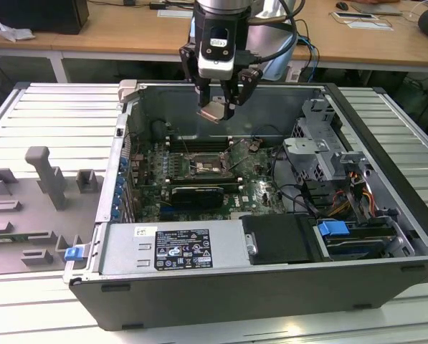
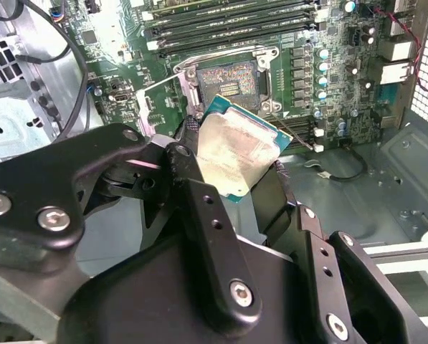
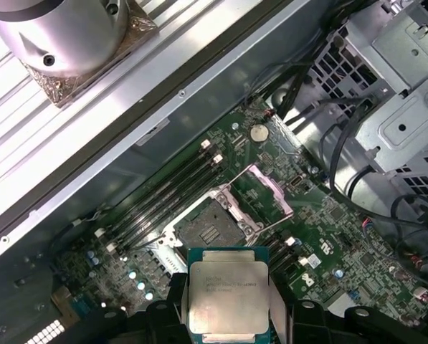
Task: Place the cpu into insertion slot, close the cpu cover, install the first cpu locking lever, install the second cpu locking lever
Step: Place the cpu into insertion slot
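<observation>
The pincer (image 1: 218,107) is clamped on the cpu (image 3: 229,301), high above the motherboard (image 1: 260,197); the bare insertion slot (image 3: 210,228) lies well below it, its cpu cover (image 3: 265,192) swung open beside it.

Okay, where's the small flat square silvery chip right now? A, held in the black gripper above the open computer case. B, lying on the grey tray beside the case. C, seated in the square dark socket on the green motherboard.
A: the small flat square silvery chip is clamped in the black gripper above the case, and the square dark socket beneath it is empty.
</observation>
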### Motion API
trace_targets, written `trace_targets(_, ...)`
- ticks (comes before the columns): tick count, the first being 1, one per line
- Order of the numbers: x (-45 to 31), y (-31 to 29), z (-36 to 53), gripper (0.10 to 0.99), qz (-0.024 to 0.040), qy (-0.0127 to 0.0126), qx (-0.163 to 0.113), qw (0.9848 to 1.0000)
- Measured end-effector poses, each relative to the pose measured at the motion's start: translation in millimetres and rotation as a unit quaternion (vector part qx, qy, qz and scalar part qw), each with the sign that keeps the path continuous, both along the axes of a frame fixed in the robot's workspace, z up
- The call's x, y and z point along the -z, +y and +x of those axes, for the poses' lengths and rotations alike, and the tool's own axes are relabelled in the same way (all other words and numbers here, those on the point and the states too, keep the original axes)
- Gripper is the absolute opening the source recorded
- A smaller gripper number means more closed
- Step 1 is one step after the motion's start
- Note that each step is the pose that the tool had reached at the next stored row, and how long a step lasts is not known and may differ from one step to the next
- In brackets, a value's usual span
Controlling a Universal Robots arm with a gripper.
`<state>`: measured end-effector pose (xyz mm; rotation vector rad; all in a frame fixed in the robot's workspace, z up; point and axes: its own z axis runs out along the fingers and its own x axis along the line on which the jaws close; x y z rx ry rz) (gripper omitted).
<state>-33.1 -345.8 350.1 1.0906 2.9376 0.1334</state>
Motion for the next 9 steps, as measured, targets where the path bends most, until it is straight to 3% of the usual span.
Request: trace_targets(9,1.1,0.0,0.0,0.537,0.0001,0.0,0.014,0.9999)
